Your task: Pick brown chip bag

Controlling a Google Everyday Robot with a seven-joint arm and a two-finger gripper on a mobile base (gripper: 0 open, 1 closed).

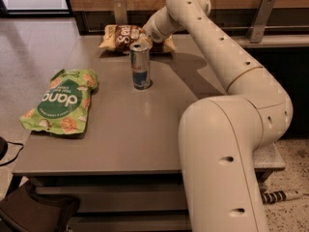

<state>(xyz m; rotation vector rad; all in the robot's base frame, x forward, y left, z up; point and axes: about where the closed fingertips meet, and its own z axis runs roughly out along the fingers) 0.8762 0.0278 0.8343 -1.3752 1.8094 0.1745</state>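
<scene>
At the far edge of the tabletop (145, 134), the brown bag (120, 36) is seen lying flat, its dark middle with white lettering flanked by tan-yellow ends. The claw (147, 37) is placed at the right part of this bag, low over it or on it. Contact cannot be confirmed, since the claw is largely hidden by the wrist and by the can (141, 66). Whether the claw is open or closed, and whether anything is held, cannot be told.

The can, silver and blue, is stood upright just in front of the brown bag, on the camera's side. Its top is overlapped with the bag's near edge in the view, and whether the two touch cannot be told.

The green bag (60, 103) is laid flat near the left edge of the tabletop, well apart from the can and the brown bag. Its white "dang" lettering is shown upside down.

The arm (217, 52) is stretched from the right foreground across the right side of the tabletop to the far edge, and a shadow is cast on the surface beneath it.

Behind the tabletop, two metal brackets (260, 17) are fixed below a wood panel. A power strip (285, 195) is seen on the floor at the lower right.
</scene>
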